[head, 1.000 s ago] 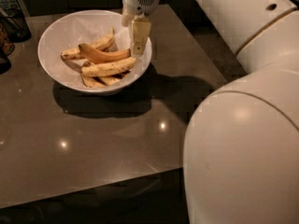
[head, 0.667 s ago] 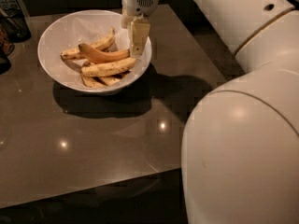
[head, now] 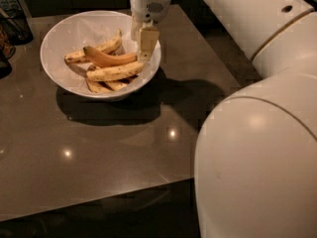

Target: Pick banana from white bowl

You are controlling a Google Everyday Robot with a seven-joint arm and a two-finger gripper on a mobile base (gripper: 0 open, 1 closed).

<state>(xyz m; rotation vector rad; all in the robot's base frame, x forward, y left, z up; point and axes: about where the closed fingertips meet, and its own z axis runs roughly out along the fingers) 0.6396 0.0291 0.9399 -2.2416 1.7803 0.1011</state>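
**Pincer at the bowl's right rim, banana not yet lifted**

The white bowl (head: 59, 31) sits on the dark counter (head: 99, 152), and everything that matters lies in or at it. The banana (head: 115, 72), thick, pale and nearly straight, lies across the front half of the bowl, its right end close to the right rim. A darker golden curved banana (head: 106, 59) rests just behind it, touching. A thinner speckled one (head: 96, 51) lies further back, and more fruit (head: 105, 86) is tucked underneath toward the front wall.

The pincer (head: 143, 47) hangs inside the bowl's right rim, directly over the right end of the banana and very close to it. I cannot tell whether it is wide, narrow or already gripping the fruit. The banana lies flat among the others.

I judge this to be the grasp step: reach done, lift not begun. The next move calls for a firm hold on that right end alone. Then comes a straight rise out of the bowl, clear of the rim, without dragging the golden banana along.
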